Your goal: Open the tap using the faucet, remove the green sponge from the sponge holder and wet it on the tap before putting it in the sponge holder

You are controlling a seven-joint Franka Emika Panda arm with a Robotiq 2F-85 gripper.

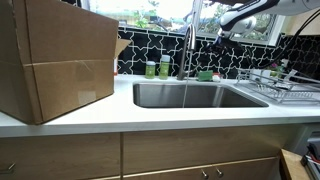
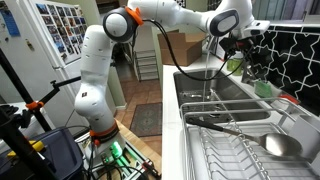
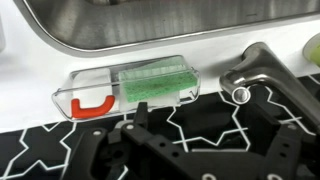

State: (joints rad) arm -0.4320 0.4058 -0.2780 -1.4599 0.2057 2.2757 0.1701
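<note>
The tall silvery tap (image 1: 188, 40) stands behind the sink; its base and lever show in the wrist view (image 3: 248, 78). A thin pale streak hangs below the spout into the basin. The green sponge (image 3: 155, 82) lies in the low sponge holder (image 3: 70, 95), which looks clear and has a red hook, on the counter behind the sink. The sponge also shows beside the tap in an exterior view (image 1: 205, 74). My gripper (image 3: 200, 140) is open and empty, above the sponge and tap base, over the black tiled backsplash. It shows high beside the tap in both exterior views (image 1: 226, 30) (image 2: 236, 45).
Two short green lidded containers (image 1: 156, 68) stand on the other side of the tap. A large cardboard box (image 1: 55, 60) sits on the counter. A wire dish rack (image 1: 282, 86) holds utensils beside the steel sink (image 1: 200, 97). The rack also fills the foreground in an exterior view (image 2: 240, 140).
</note>
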